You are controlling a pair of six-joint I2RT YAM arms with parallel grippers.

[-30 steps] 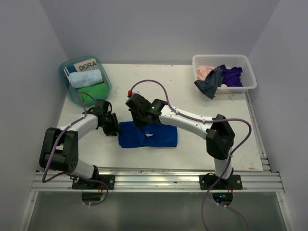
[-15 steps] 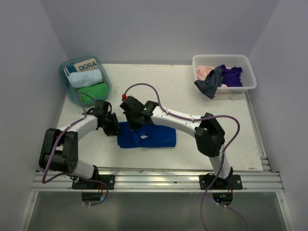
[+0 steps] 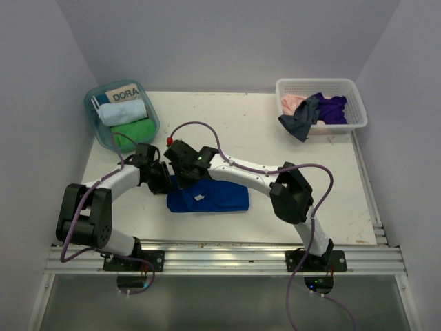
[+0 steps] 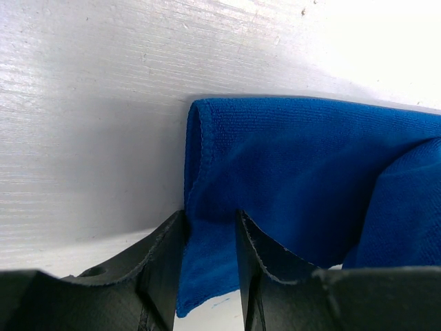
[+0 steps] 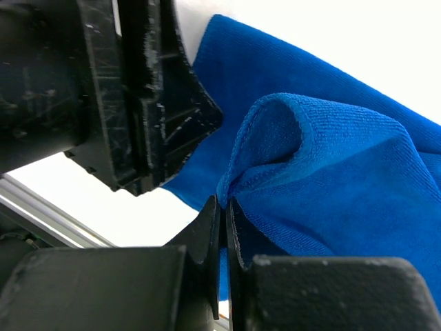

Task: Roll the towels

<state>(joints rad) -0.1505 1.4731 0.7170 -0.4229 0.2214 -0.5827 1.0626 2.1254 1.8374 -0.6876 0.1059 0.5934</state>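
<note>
A royal blue towel with a small white tag lies folded on the white table in front of the arms. My left gripper is at the towel's left end. In the left wrist view the end of the towel shows in the gap of the left gripper, whose fingers are part open and not pressing it. My right gripper reaches across from the right, just beside the left one. The right gripper is shut on a thin raised edge of the towel.
A teal tub at the back left holds a rolled light blue towel, a rolled green one and a DORA card. A white basket at the back right holds loose pink, grey and purple towels.
My right arm has swung left, carrying the pinched towel edge toward the left gripper. The towel has slid slightly left. The left arm has hardly moved.
</note>
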